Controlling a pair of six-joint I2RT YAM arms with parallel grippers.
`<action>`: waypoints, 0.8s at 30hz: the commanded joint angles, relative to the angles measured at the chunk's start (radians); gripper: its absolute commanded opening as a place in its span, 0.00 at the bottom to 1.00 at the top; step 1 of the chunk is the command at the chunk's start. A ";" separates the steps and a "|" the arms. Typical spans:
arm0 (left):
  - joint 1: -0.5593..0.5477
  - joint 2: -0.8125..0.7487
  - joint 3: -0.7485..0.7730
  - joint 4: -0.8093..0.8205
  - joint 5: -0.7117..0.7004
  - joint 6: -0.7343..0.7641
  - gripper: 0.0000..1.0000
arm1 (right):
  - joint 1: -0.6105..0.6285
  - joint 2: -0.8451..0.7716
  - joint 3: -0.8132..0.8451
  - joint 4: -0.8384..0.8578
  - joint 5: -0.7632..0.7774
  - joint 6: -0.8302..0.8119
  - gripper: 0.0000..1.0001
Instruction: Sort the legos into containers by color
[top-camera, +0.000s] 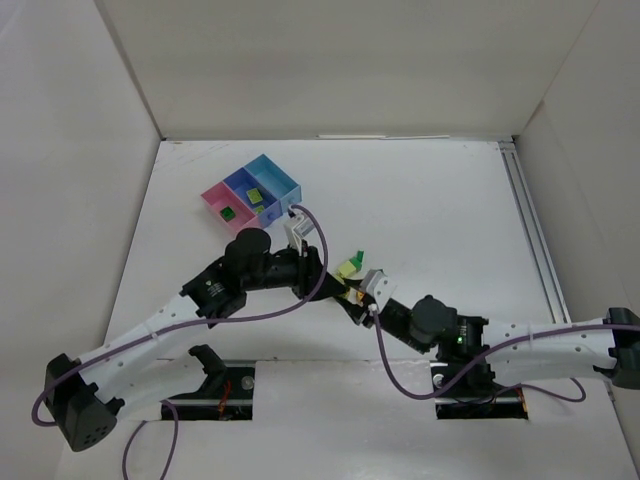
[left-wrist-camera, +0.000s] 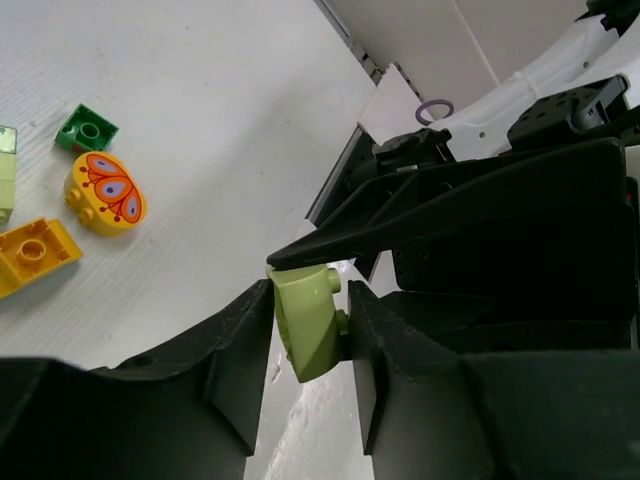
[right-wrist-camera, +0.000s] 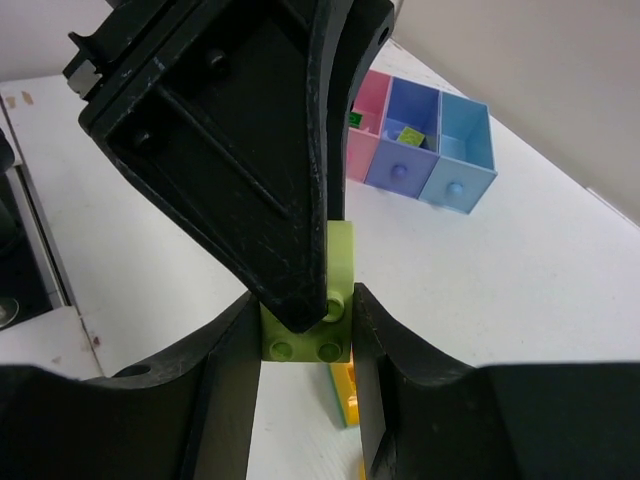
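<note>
A lime brick (left-wrist-camera: 312, 325) is pinched between both grippers above the table. My left gripper (left-wrist-camera: 308, 300) is shut on it, one finger pressing its studded face. My right gripper (right-wrist-camera: 305, 300) is shut on the same lime brick (right-wrist-camera: 305, 348) from its sides. In the top view the two grippers meet tip to tip, left gripper (top-camera: 322, 270) and right gripper (top-camera: 354, 290). The containers (top-camera: 285, 180) stand at the far left, one pink and two blue compartments, with small green and lime bricks inside. They also show in the right wrist view (right-wrist-camera: 460, 185).
Loose legos lie below the grippers: a dark green brick (left-wrist-camera: 87, 128), a yellow oval brick with a butterfly print (left-wrist-camera: 105, 193) and an orange-yellow brick (left-wrist-camera: 35, 252). White walls enclose the table.
</note>
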 joint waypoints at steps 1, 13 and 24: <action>-0.031 0.007 0.003 0.038 0.018 0.020 0.31 | 0.010 -0.022 0.051 0.075 -0.003 -0.008 0.23; -0.031 0.035 0.132 -0.103 -0.342 -0.030 0.00 | 0.010 0.010 0.085 -0.031 0.152 0.050 0.97; 0.255 0.302 0.376 -0.296 -0.685 -0.106 0.00 | -0.004 -0.058 0.045 -0.218 0.379 0.291 1.00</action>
